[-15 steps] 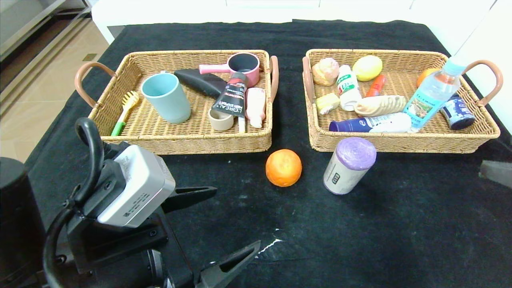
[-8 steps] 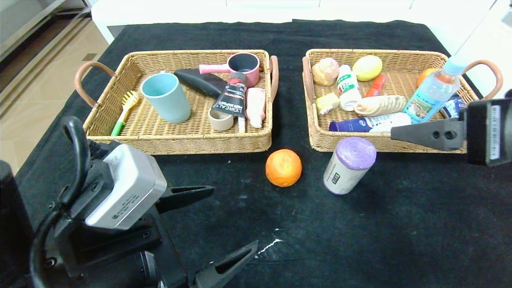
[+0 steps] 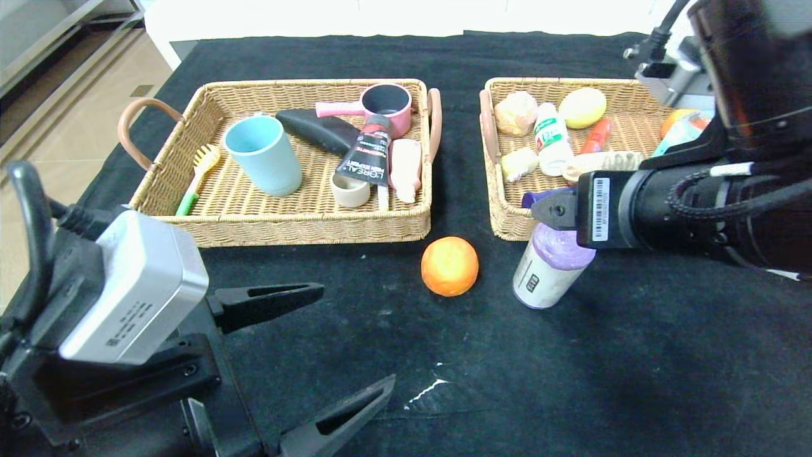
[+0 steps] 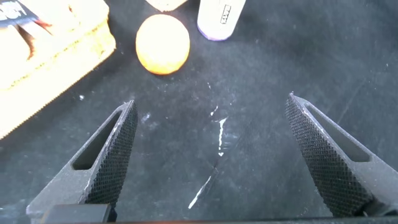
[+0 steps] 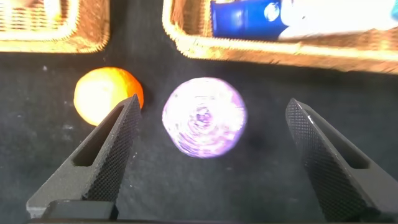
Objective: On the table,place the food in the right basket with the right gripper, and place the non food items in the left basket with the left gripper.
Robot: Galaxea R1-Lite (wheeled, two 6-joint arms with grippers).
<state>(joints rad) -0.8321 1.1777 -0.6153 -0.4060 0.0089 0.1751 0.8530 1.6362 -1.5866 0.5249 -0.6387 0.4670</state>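
Note:
An orange [image 3: 450, 266] lies on the black cloth in front of the gap between the two baskets. Just to its right stands a purple-topped roll [image 3: 550, 270] with a white label, tilted. My right gripper [image 5: 212, 102] hangs open directly above the roll, its fingers [image 5: 109, 149] spread wide to either side, touching nothing; the orange [image 5: 99, 93] shows beside one finger. Low at the near left, my left gripper [image 3: 355, 336] is open and empty over bare cloth, with the orange [image 4: 163, 45] and the roll [image 4: 219, 17] well ahead of it.
The left wicker basket [image 3: 292, 228] holds a blue cup [image 3: 263, 155], a pink pot, a black tube and a brush. Bottles, a lemon [image 3: 582, 106] and bread fill the right wicker basket [image 3: 504, 219], partly hidden by my right arm. White scuffs [image 3: 431, 387] mark the cloth.
My right arm has swung in from the right edge and now sits over the purple roll. The left gripper has barely moved at the near left. Orange and roll have not moved.

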